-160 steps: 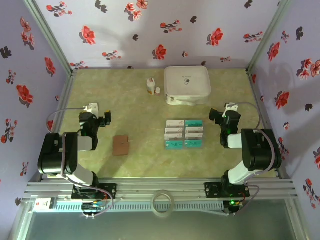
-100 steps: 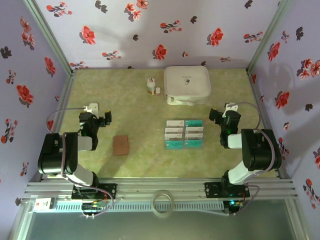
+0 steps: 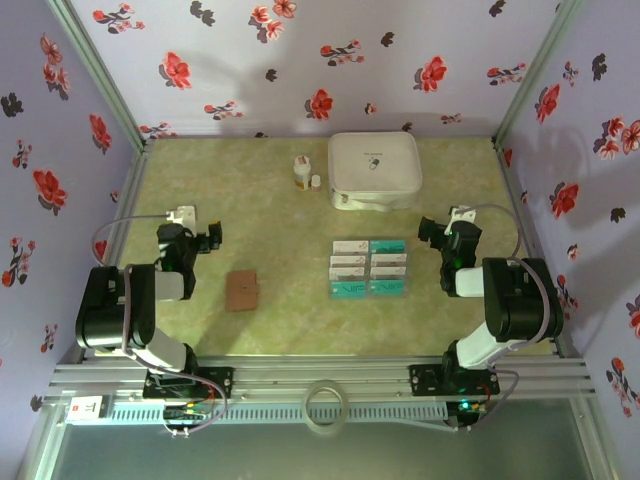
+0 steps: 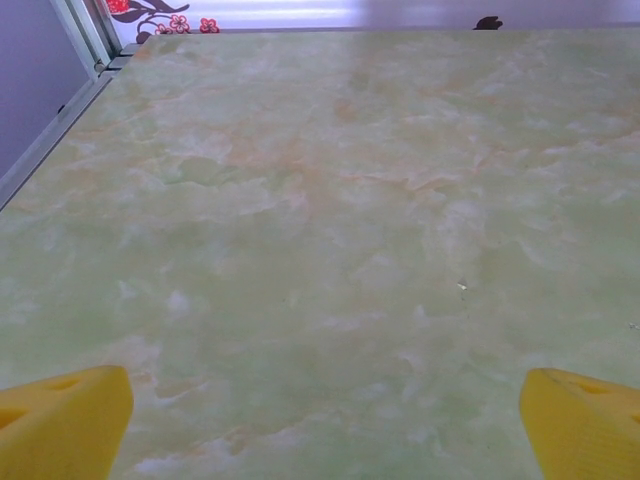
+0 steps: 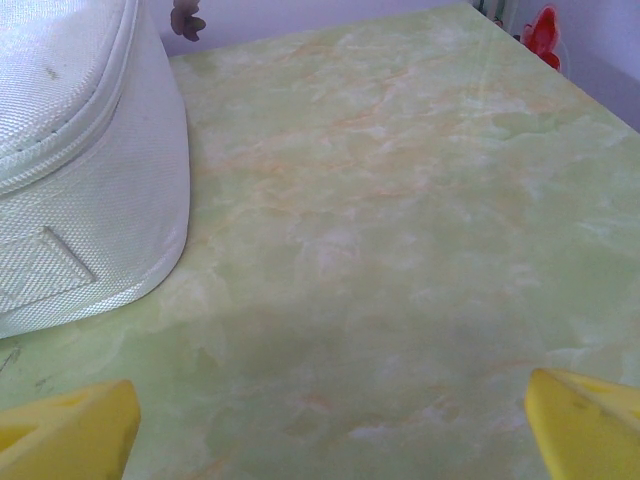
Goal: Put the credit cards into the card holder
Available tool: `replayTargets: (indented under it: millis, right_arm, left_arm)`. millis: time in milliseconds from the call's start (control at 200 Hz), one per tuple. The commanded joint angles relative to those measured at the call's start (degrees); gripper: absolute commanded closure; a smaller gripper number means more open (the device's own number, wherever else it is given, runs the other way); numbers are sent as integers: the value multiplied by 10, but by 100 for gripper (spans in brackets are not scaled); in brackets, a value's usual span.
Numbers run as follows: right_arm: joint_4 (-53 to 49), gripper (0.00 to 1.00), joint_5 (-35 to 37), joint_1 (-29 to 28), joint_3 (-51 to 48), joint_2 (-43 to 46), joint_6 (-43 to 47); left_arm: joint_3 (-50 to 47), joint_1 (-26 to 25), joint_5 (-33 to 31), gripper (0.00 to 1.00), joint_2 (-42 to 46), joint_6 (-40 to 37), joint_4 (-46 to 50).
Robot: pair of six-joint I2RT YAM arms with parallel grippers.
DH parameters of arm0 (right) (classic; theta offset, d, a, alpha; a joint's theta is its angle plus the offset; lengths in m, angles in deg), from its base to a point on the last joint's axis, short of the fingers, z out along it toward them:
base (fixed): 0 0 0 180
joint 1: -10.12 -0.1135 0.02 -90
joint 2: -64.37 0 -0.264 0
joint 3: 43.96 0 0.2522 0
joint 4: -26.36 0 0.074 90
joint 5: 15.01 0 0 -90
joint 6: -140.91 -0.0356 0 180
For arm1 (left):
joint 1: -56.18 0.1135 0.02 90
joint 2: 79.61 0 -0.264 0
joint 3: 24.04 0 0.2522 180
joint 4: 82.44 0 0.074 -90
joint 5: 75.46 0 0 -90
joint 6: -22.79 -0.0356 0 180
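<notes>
Green marbled table, floral walls

Green marble tbl w/ brown wallet, card grid, white box, 2 bottles.

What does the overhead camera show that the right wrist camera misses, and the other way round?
Overhead extras: the credit cards laid in a grid, the brown card holder to their left, two small bottles, and the left end effector. Right wrist extras: the weave and seam of the white box up close, and the right end effector open, its yellow fingertips far apart. Shared: the white box and the green marbled table.
</notes>
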Motion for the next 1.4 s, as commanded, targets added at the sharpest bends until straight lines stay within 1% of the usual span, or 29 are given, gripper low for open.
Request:
replayTargets:
  millis: [0, 340, 410, 490, 555, 620, 665, 685, 755, 800, 835, 880, 960, 1020, 1090, 1175, 1235, 1290, 1395]
  right_arm:
    - [7, 1, -5, 3, 5, 7, 10]
    - [9, 1, -3, 3, 3, 8, 9]
    - [19, 1, 7, 2, -8, 32, 9]
    - [-49, 1, 39, 1, -5, 101, -2]
    - [-130, 1, 62, 1, 13, 158, -21]
    - [-223, 1, 98, 1, 46, 205, -71]
    - [-293, 1, 107, 2, 75, 227, -106]
    - [-312, 1, 107, 3, 85, 232, -116]
    - [-396, 1, 120, 6, 131, 252, -197]
    - [-445, 1, 122, 7, 155, 259, -233]
    - [-484, 1, 113, 9, 175, 264, -250]
    - [-503, 1, 99, 10, 190, 265, -260]
    - [-542, 1, 52, 10, 221, 269, -272]
    - [-551, 1, -3, 10, 232, 274, -270]
    - [-544, 1, -86, 8, 232, 287, -261]
    - [-537, 1, -152, -3, 223, 305, -271]
    - [-555, 1, -171, -27, 224, 318, -266]
    - [-580, 4, -174, -57, 226, 328, -257]
    - [-623, 10, -167, -132, 227, 343, -255]
  left_arm:
    - [12, 5, 6, 0, -1, 7, -3]
    - [11, 5, 6, 0, -1, 8, -2]
    - [14, 3, 8, 0, 6, 5, 5]
    - [42, -1, 1, 0, 39, 0, 75]
    - [72, -1, -16, 0, 62, 8, 150]
    - [88, -1, -34, 0, 85, 13, 191]
    - [91, -1, -45, 0, 105, 14, 206]
    - [91, -1, -50, 0, 116, 35, 210]
    - [92, -1, -62, 0, 153, 60, 228]
    - [99, -1, -63, 0, 178, 78, 250]
    - [107, -2, -64, 0, 196, 93, 273]
    - [122, -4, -63, 0, 217, 123, 310]
    - [148, -8, -60, 0, 251, 180, 381]
    - [163, -14, -57, 0, 272, 223, 432]
    - [176, -23, -45, 0, 292, 266, 486]
    - [185, -39, -29, 0, 311, 289, 547]
    - [190, -51, -23, 0, 320, 300, 593]
    - [192, -62, -13, 0, 324, 311, 634]
    - [190, -82, 7, 0, 327, 335, 703]
